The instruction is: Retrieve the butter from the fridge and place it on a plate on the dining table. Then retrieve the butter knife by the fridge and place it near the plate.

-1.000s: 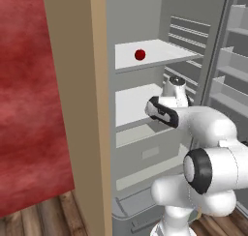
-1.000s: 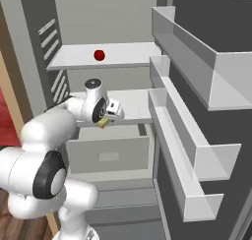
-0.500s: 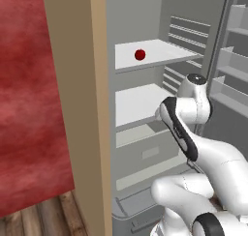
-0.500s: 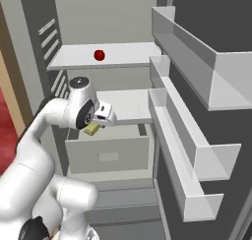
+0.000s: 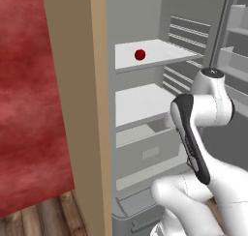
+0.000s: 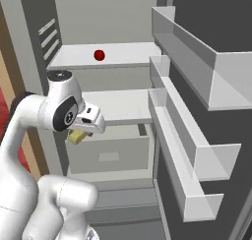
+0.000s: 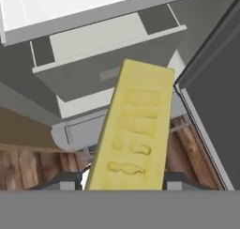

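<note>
Gripping the butter (image 7: 132, 129) between its two fingers, the gripper (image 7: 123, 181) hangs in front of the open fridge (image 6: 113, 17), jaws partly closed against the long sides of the yellow stick. In the hand view, the stick runs lengthwise away from the fingertips, with the fridge's bottom drawer (image 7: 105, 64) beyond its far end and the wood floor (image 7: 28, 167) below. From the right base view, a corner of the butter (image 6: 76, 136) peeks out beneath the white wrist, just ahead of the drawer front (image 6: 109, 155). A small red ball (image 6: 99, 54) sits on the upper shelf, above and behind the gripper. The door bins (image 6: 197, 111) stand to its right.
</note>
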You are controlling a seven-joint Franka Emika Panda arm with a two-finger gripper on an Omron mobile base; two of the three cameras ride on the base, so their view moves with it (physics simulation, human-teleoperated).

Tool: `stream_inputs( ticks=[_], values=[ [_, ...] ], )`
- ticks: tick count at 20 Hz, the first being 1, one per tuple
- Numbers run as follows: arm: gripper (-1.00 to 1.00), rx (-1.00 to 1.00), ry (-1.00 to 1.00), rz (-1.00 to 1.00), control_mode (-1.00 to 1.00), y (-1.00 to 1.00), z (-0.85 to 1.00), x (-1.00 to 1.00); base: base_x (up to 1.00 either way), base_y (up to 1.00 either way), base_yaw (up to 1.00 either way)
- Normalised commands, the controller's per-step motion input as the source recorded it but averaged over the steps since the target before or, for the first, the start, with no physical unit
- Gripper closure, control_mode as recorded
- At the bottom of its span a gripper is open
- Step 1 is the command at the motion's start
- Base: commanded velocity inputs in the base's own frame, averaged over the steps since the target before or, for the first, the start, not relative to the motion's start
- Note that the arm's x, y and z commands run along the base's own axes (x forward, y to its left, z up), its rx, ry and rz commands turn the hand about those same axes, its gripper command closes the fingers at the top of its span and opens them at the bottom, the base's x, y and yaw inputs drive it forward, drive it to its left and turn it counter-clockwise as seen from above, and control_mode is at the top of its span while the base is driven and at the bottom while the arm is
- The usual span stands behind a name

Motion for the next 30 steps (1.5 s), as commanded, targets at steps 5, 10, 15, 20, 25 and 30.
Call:
stream_inputs(
  ticks=[5, 10, 15, 20, 25, 30],
  values=[
    [1.00, -0.01, -0.08, 0.00, -1.00, 0.37, 0.11, -0.93, 0.00, 0.00, 0.00],
    [1.00, -0.07, -0.06, 0.00, -1.00, 0.25, 0.27, -0.51, 0.00, 0.00, 0.00],
    [1.00, 0.06, 0.03, 0.00, -1.00, -0.18, 0.07, -0.05, 0.00, 0.00, 0.00],
    [1.00, 0.14, 0.15, 0.00, -1.00, -0.28, 0.00, 0.02, 0.00, 0.00, 0.00],
    [1.00, 0.00, 0.02, 0.00, -1.00, 0.00, 0.00, 0.00, 0.00, 0.00, 0.00],
    [1.00, 0.00, 0.00, 0.00, -1.00, 0.00, 0.00, 0.00, 0.00, 0.00, 0.00]
  ],
)
